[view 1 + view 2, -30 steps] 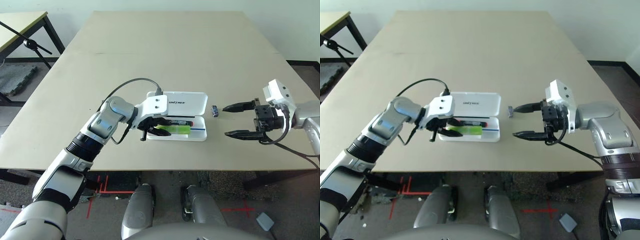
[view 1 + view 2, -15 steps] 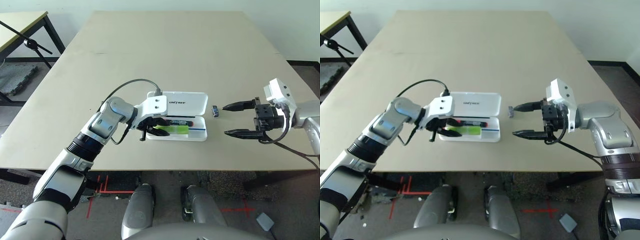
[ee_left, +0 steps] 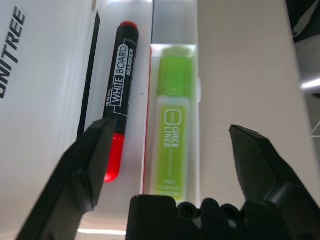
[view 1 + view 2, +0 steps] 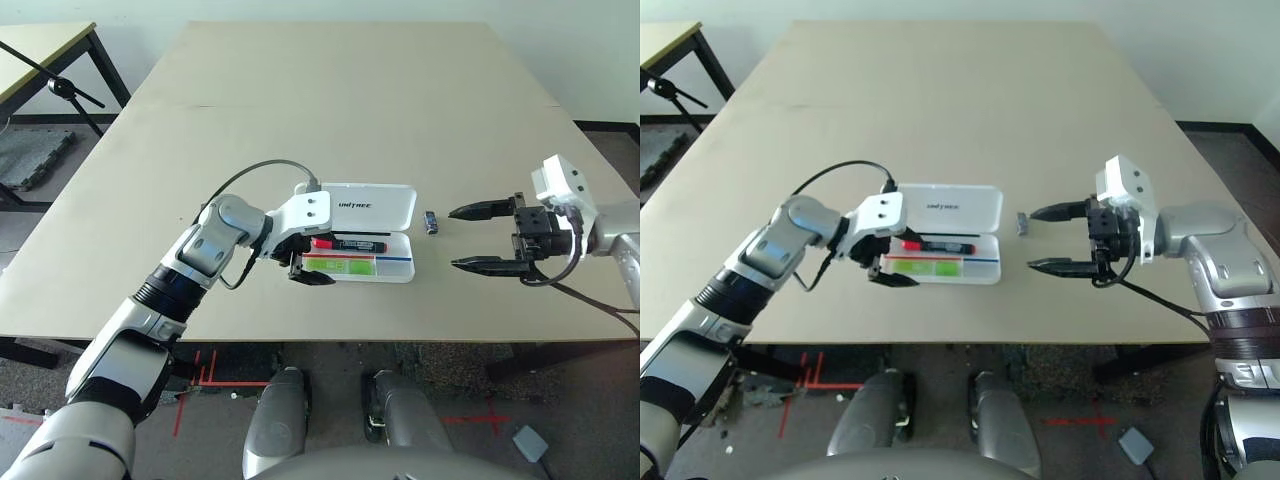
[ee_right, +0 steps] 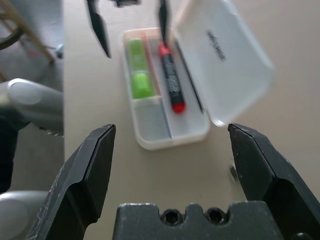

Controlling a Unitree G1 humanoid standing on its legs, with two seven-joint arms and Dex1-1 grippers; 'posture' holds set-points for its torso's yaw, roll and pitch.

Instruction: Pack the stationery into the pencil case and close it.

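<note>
The white pencil case point(image 4: 392, 212) lies open at the table's front middle, its lid folded back. In its tray the lime-green highlighter point(image 3: 172, 130) lies flat along the front compartment. The black marker with a red cap point(image 3: 117, 95) lies beside it, nearer the lid. My left gripper point(image 4: 310, 262) is open at the tray's left end, one finger on each side of the highlighter's end, holding nothing. The tiny dark clip-like piece point(image 4: 431, 222) rests on the table right of the case. Further right, my right gripper point(image 4: 454, 238) hovers open and empty, pointing at the case.
The beige table point(image 4: 340, 110) stretches far behind the case. Its front edge runs just below the tray. A second table and a black stand point(image 4: 62, 88) are off to the far left, beyond the table's edge.
My left gripper has opened and let go of the highlighter, which now lies flat in the tray. The right gripper has shifted slightly to the right.
</note>
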